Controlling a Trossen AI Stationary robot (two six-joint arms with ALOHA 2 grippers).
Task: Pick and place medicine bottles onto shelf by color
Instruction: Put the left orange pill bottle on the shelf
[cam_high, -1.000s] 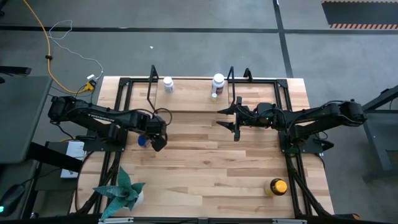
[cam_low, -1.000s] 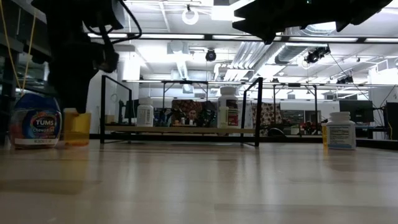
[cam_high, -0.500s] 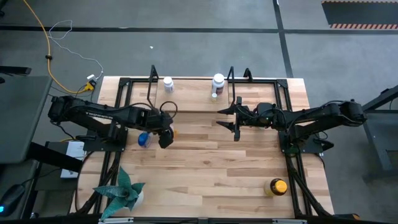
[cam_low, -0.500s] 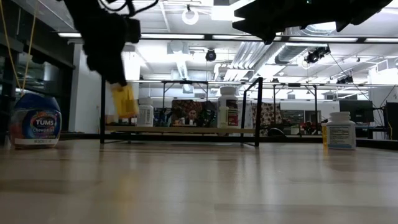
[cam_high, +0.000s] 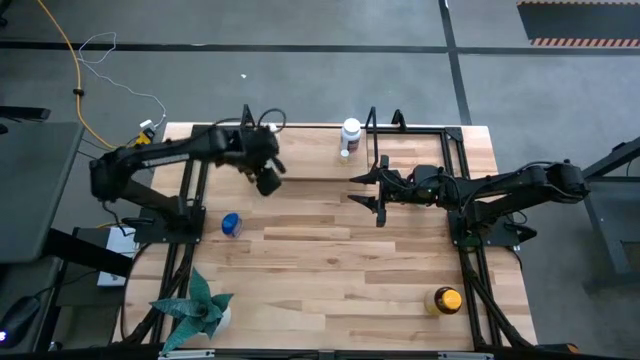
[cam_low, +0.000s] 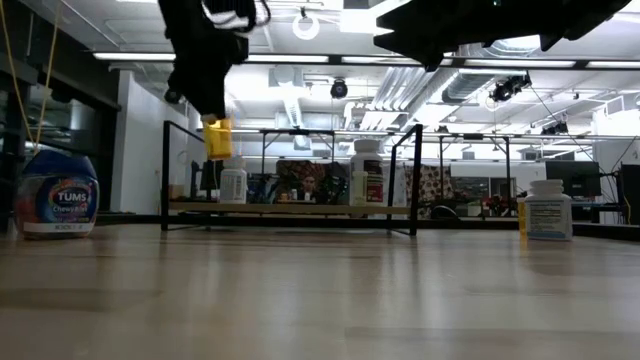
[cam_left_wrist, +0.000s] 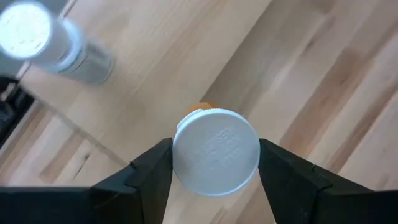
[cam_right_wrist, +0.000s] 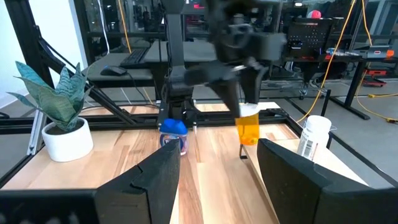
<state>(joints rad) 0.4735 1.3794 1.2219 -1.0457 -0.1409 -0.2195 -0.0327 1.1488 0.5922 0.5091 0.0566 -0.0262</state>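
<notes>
Orange is the colour of the little bottle (cam_low: 218, 139) I have in my left claw (cam_high: 266, 178), and its white cap (cam_left_wrist: 216, 152) sits snug between the two dark fingers (cam_left_wrist: 148, 177), which squeeze it from both sides. I can see the bottle hanging up in the air, off the table (cam_high: 340, 250), just at the left end of the shelf (cam_high: 320, 150). The shelf is the wooden board on black legs at the far side of the table. Two white bottles stand on it: one (cam_low: 233, 185) near its left end, close to my left claw, and a taller one (cam_high: 350, 134) more to the right. My right claw (cam_high: 380, 192) waits near the right part of the shelf, on its near side. Its fingers (cam_right_wrist: 292, 180) stand apart and hold nothing. A blue bottle (cam_high: 231, 225) stands on the table at the left side, well apart from the shelf. A big brown bottle with a yellow top (cam_high: 446, 300) stands at the near right corner of the table. A green spiky plant in a white pot (cam_high: 198, 308) sits at the near left corner.
</notes>
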